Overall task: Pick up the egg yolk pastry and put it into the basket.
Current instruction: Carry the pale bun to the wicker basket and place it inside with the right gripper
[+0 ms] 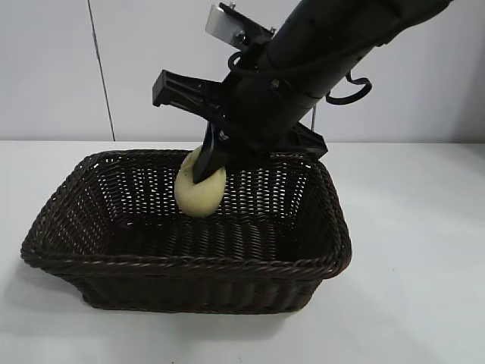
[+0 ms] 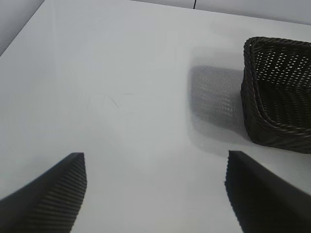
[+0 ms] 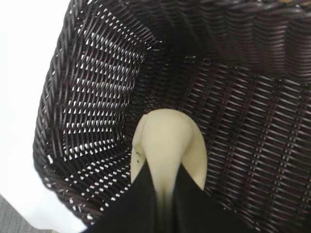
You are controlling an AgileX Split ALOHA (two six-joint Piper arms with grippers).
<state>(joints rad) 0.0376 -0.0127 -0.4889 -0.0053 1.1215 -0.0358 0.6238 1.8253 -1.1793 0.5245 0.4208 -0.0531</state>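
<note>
The pale yellow egg yolk pastry hangs inside the dark brown wicker basket, high above its floor at about rim level. My right gripper reaches down from above and is shut on the pastry, squeezing it. In the right wrist view the pastry bulges out past the black fingers, with the basket's woven floor below. My left gripper is open over bare table, apart from the basket, with nothing between its fingers.
The basket stands on a white table, with a pale wall behind. In the left wrist view the table stretches wide beside the basket's corner.
</note>
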